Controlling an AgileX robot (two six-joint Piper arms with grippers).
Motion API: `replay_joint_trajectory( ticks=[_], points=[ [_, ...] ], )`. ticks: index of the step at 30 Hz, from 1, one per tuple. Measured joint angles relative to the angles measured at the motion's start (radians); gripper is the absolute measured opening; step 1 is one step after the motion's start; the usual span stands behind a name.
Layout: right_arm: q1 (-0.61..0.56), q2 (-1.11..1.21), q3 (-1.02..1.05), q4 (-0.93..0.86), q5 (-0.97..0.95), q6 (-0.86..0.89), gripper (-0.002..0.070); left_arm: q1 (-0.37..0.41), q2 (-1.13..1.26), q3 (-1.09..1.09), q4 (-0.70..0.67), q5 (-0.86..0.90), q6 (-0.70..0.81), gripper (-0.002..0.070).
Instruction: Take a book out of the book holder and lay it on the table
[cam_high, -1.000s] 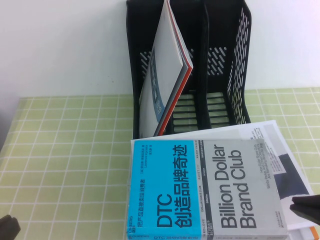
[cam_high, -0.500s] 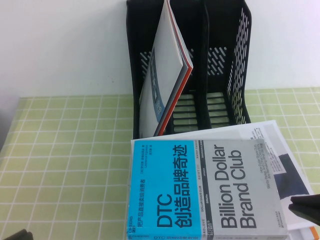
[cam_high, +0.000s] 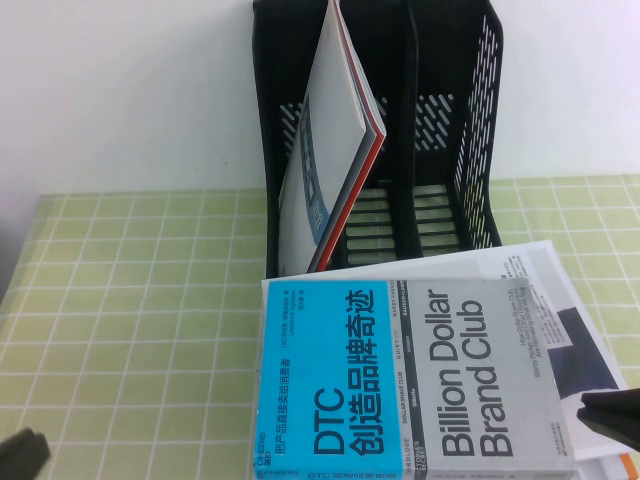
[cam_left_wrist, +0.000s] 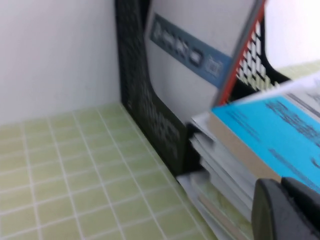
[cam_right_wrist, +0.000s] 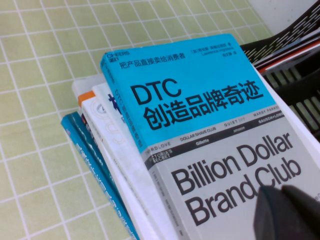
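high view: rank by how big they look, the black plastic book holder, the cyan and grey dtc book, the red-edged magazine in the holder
1. Black plastic book holder
2. Cyan and grey DTC book, though it lies nearer the camera, so the gap is unsure
3. Red-edged magazine

Left gripper and right gripper sit at the bottom corners.

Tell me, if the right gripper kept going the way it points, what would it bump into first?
Probably the book: the right gripper hangs high up off its right side, and the book holder stands beyond. The left gripper waits at the table's near-left edge.
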Motion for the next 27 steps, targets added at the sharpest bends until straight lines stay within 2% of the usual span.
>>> replay_joint_trajectory(
  ticks=[4, 8, 10, 16, 27],
  points=[
    [0.000, -0.002, 0.000, 0.000, 0.000, 0.000, 0.0001, 0.012, -0.004, 0.047, 0.097, -0.099, -0.101, -0.0003],
    [0.000, -0.002, 0.000, 0.000, 0.000, 0.000, 0.0001, 0.083, -0.046, 0.131, 0.267, -0.127, -0.325, -0.0003],
    [0.000, -0.002, 0.000, 0.000, 0.000, 0.000, 0.0001, 0.117, -0.077, 0.182, 0.312, -0.127, -0.390, -0.0002],
    [0.000, -0.002, 0.000, 0.002, 0.000, 0.000, 0.0001, 0.138, -0.136, 0.318, 0.340, -0.127, -0.399, -0.0003],
    [0.000, -0.002, 0.000, 0.012, -0.001, 0.000, 0.0001, 0.106, -0.138, 0.333, 0.342, -0.163, -0.396, -0.0003]
  ],
)
